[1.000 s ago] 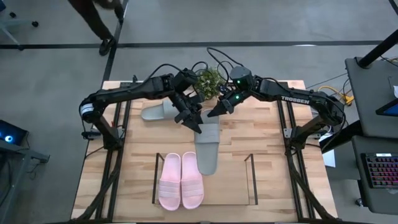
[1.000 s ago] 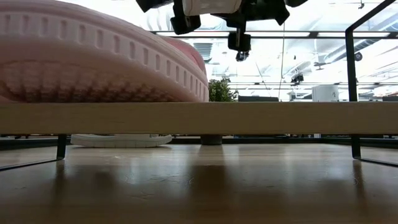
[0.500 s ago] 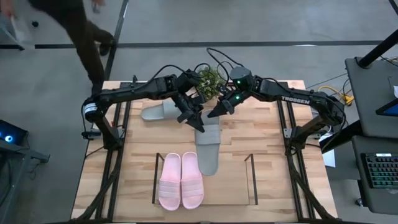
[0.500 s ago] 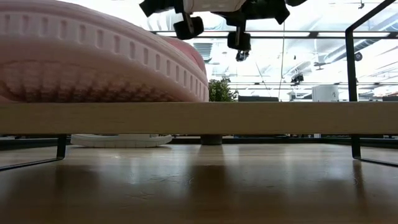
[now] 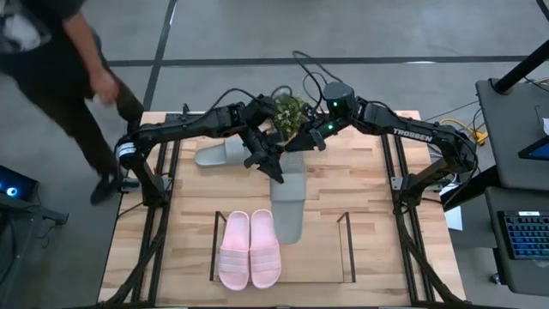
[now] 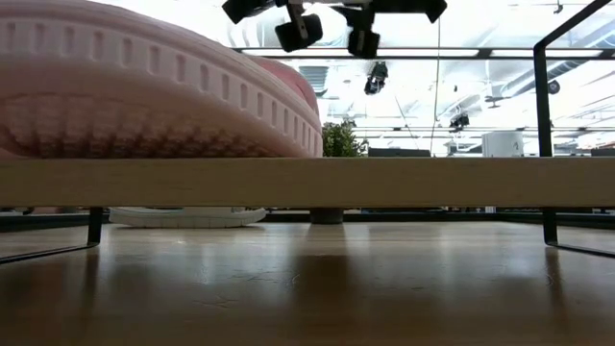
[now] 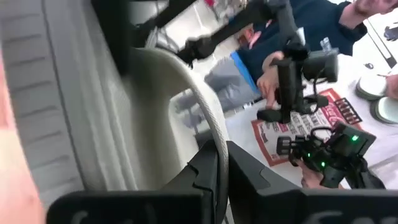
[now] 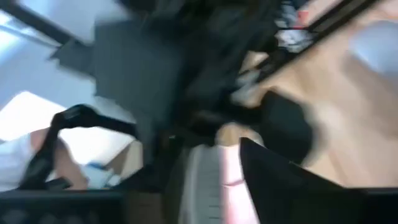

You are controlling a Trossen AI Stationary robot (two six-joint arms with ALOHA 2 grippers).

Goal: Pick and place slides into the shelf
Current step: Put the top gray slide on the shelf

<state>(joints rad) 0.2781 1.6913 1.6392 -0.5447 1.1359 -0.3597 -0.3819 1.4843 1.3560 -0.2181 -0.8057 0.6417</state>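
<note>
Pinching the strap of a grey slide [image 5: 287, 199], my left hand [image 5: 273, 166] reaches in from the left side of the table [image 5: 369, 206], and its two fingers [image 7: 211, 171] press on the strap's thin edge. That slide's heel end lies in the shelf [image 5: 346, 249], beside the pink pair [image 5: 250, 249]. Another grey slide [image 5: 220, 153] lies behind my left arm, near a small green plant [image 5: 289, 112]. My right hand [image 5: 305, 142] hangs close by, just across from my left hand; it is partly open. A person [image 5: 51, 69] walks past the table's left corner.
</note>
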